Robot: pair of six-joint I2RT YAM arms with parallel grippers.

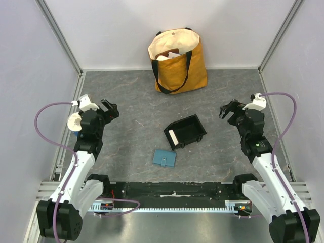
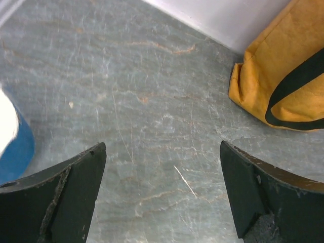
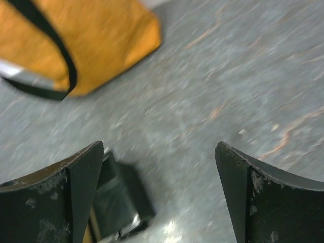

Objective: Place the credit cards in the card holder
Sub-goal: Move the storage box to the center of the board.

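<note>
The card holder (image 1: 164, 158), a small teal wallet, lies shut on the grey table in front of the black tray (image 1: 191, 124). A whitish credit card (image 1: 173, 137) leans inside the tray's left end; any other credit cards are hidden. My left gripper (image 1: 109, 109) hangs open over bare table at the left, far from both. My right gripper (image 1: 228, 110) hangs open at the right. In the left wrist view the gripper (image 2: 162, 147) has only table between its fingers. The blurred right wrist view shows the gripper (image 3: 158, 145) empty, with the tray (image 3: 121, 200) at lower left.
A yellow tote bag (image 1: 177, 61) with black handles stands at the back wall; its corner shows as the bag (image 2: 283, 76) and the bag (image 3: 76, 45) in the wrist views. A blue and white round object (image 1: 75, 124) sits by the left arm. White walls enclose the table.
</note>
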